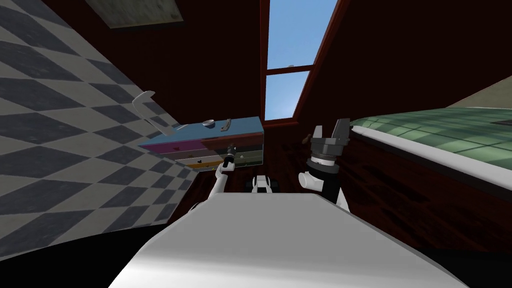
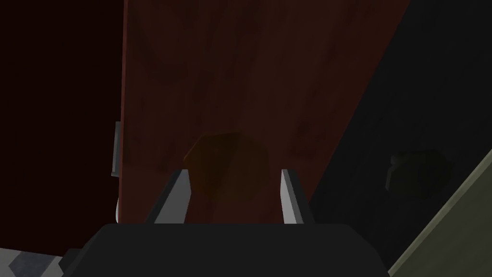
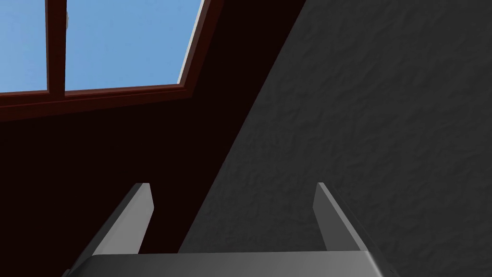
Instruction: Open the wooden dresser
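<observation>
While the blue-topped dresser [image 1: 200,145], its drawer fronts banded magenta, olive and orange, is standing against the dark red wall [image 1: 220,75] just beside the window [image 1: 287,60], the left gripper [image 1: 230,150] is reaching to its front in the head view. The left wrist view is showing what the head view is not: a rounded orange-brown knob [image 2: 226,161] on a dark reddish panel [image 2: 240,72]. The two fingers [image 2: 181,192] are set a little wider than the knob and flanking it, not yet gripping. A darker knob [image 2: 419,170] is sitting well apart on a neighbouring dark surface. The right gripper [image 1: 331,131] is hanging raised near the green-covered bed [image 1: 440,135]. Its own wrist view is showing its fingers [image 3: 142,207] spread wide, holding nothing.
</observation>
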